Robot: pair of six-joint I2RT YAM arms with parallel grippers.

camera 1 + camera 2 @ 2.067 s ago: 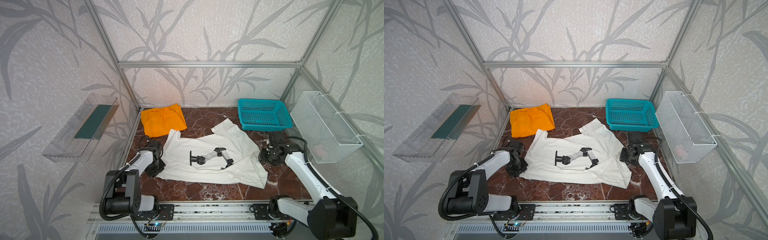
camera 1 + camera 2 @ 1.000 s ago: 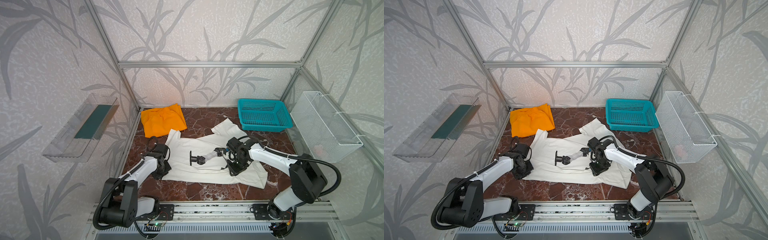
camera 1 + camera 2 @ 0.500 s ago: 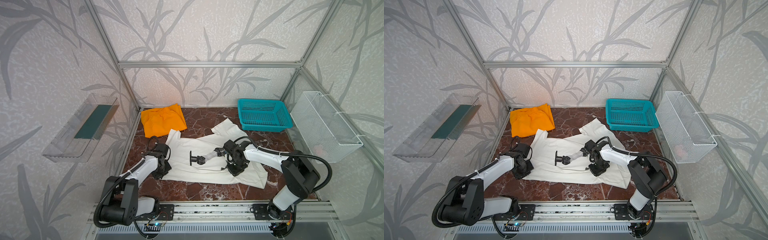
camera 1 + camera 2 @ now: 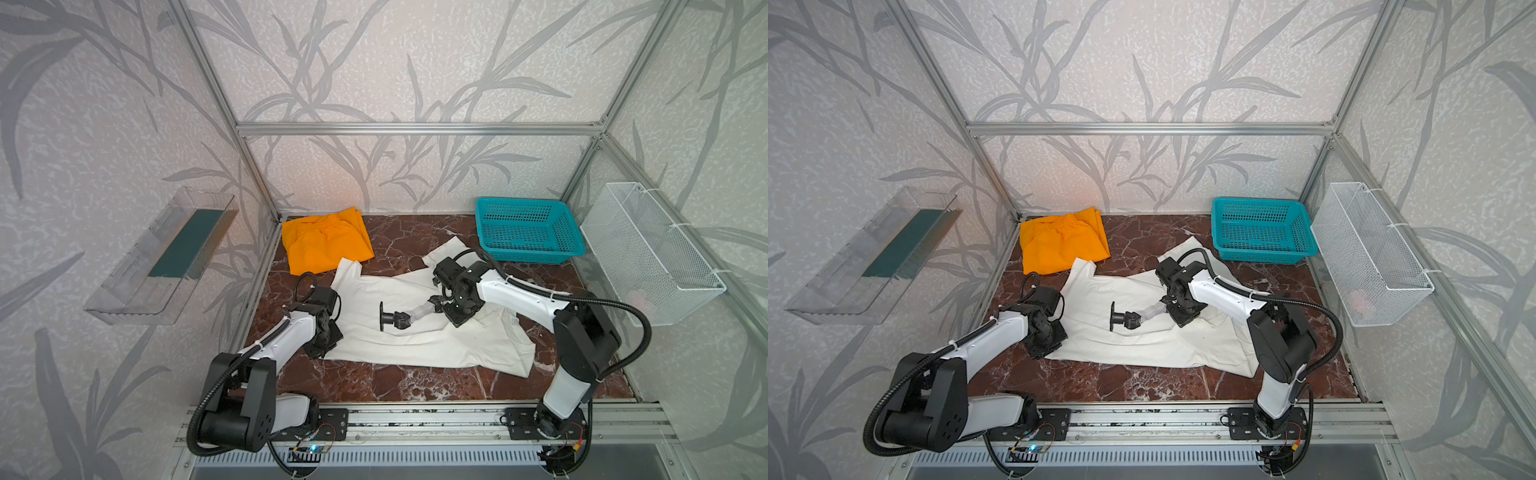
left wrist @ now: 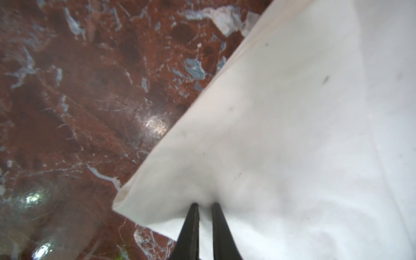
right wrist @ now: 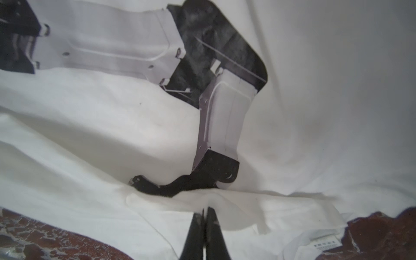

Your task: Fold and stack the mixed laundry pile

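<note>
**White shirt (image 4: pixel 415 345) pinched twice**

It lies spread across the marble surface (image 4: pixel 395 382). Left fingers (image 5: pixel 191 229) are closed on its left edge. Right fingers (image 6: pixel 195 234) are closed on a fold beside the printed graphic (image 6: pixel 220 117). Orange trousers (image 4: pixel 324 245) lie back left.

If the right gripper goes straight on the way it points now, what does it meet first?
The white shirt: the right gripper is shut on a fold of it; just beyond, probably, lies its printed graphic.

Arms low, left gripper (image 5: pixel 204 204) and right gripper (image 6: pixel 206 209) both closed.
</note>
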